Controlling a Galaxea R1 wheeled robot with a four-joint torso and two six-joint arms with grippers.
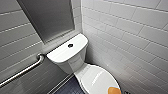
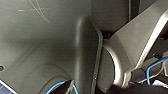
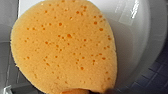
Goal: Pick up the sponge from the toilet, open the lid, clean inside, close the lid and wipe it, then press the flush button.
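Sponge first, since it's right up against the right wrist camera: an orange pad, rounded, full of little pores, with the glossy white lid behind it and a bit of dark tiled floor off to one side. From the head camera you get just a slice of that orange at the front end of the lid, cut off by the edge of the picture. It looks like it's on or just above the lid, but I honestly can't say which. The right tool has a grip on it.

Lid is down flat over the bowl. Behind it the toilet goes up into the white tank, and the flush button is the small dark round thing in the middle of the tank top.

Going further out: white tiled wall beside the toilet, a grey panel set into the wall behind the tank, and a shiny metal grab bar on the wall on the other side. The floor next to the bowl is dark tile.

Left tool's state, can't tell. Its wrist camera is looking at a dark robot shell, a grey arm link and some blue cable.
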